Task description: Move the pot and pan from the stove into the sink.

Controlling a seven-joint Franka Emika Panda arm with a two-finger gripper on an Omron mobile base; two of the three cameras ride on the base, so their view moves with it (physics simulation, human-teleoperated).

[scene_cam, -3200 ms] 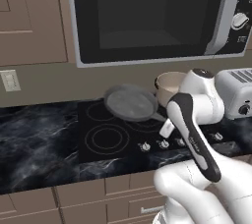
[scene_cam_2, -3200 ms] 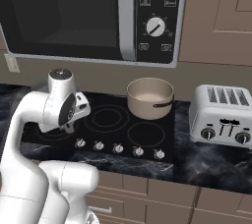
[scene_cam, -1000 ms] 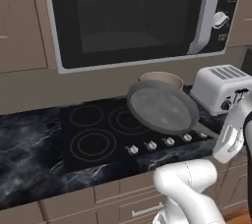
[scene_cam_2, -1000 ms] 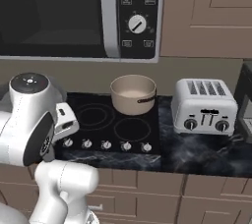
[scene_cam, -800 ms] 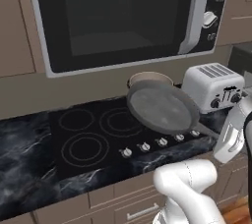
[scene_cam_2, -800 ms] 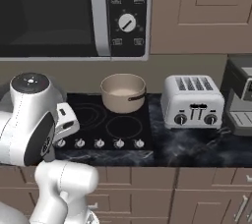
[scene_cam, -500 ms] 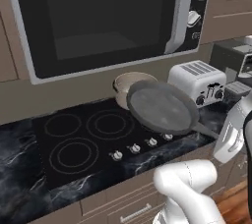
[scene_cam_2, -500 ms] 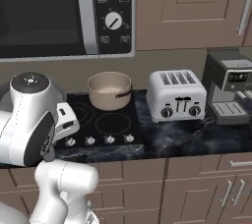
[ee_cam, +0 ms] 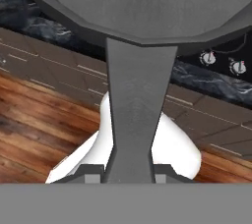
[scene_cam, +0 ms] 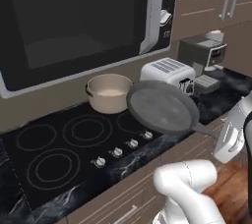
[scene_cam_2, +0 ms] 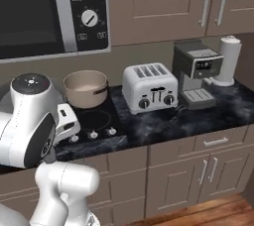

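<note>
- You have the pan (scene_cam: pixel 162 107) in the end effector (ee_cam: pixel 130 171), which is clamped tight on the far end of the pan's long flat handle, as the hand view shows.
- The pan hangs in the air, tilted, above the front right edge of the stove (scene_cam: pixel 59 154) and clear of the glass.
- The pot (scene_cam: pixel 109 92) stands on the stove's back right burner, just left of the toaster (scene_cam_2: pixel 150 87).
- Expect the pan to be stiff and front-heavy: held this far out on the handle, the bowl will want to droop or twist, so carry it slowly.
- The metal handle looks smooth and may slip if swung.
- For the pot, judge it heavier and rigid; take it by its rim or a side handle.
- The sink is not in sight from here.
</note>
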